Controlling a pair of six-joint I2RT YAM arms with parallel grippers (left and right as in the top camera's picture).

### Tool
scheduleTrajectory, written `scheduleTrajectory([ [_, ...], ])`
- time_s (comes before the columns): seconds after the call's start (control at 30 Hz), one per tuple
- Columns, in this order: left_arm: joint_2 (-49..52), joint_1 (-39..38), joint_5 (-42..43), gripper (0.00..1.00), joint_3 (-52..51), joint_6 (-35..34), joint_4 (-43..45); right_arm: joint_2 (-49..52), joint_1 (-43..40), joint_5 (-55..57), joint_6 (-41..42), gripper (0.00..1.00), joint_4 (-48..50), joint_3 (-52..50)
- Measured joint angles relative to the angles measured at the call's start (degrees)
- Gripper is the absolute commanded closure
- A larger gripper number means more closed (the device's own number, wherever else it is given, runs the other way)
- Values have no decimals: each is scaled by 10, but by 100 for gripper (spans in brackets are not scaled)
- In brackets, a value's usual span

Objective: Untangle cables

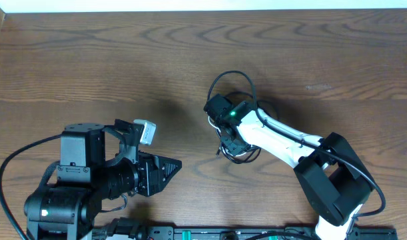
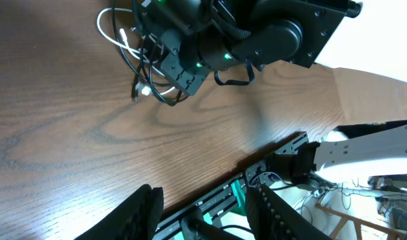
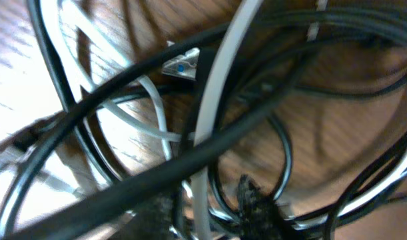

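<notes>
The cables (image 1: 231,81) lie tangled at mid-table: thin black loops mixed with a white cord. My right gripper (image 1: 228,141) points down into the bundle. In the right wrist view its dark fingertips (image 3: 253,203) are still a little apart, closing on the white cord (image 3: 216,100) and black strands of the cables, and a small silver plug (image 3: 180,65) lies beyond. The left wrist view shows the cables (image 2: 120,40) under the right gripper (image 2: 180,77). My left gripper (image 2: 204,217) is open and empty near the table's front edge, well left of the tangle (image 1: 166,170).
A black rail (image 1: 190,233) with green parts runs along the table's front edge (image 2: 256,180). The right arm's white link (image 1: 276,140) slants from the tangle to the lower right. Thick black arm wires (image 1: 10,173) loop at the lower left.
</notes>
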Motion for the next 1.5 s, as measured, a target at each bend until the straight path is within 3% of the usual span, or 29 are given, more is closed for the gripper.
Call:
scheduleTrajectory([
  [0.17,0,0,0,53,0,0,0,0,0,0,4,82,0,0],
  [0.4,0,0,0,53,0,0,0,0,0,0,38,67,-3,0],
  [0.63,0,0,0,53,0,0,-1,0,0,20,98,67,-1,0],
  [1.27,0,0,0,53,0,0,-2,0,0,20,117,66,3,63],
  [1.37,0,0,0,52,0,0,-2,0,0,13,118,71,-2,63],
  [1.43,0,0,0,52,0,0,-2,0,0,9,121,99,-7,63],
  [1.5,0,0,0,52,0,0,-2,0,0,4,132,99,-13,63],
])
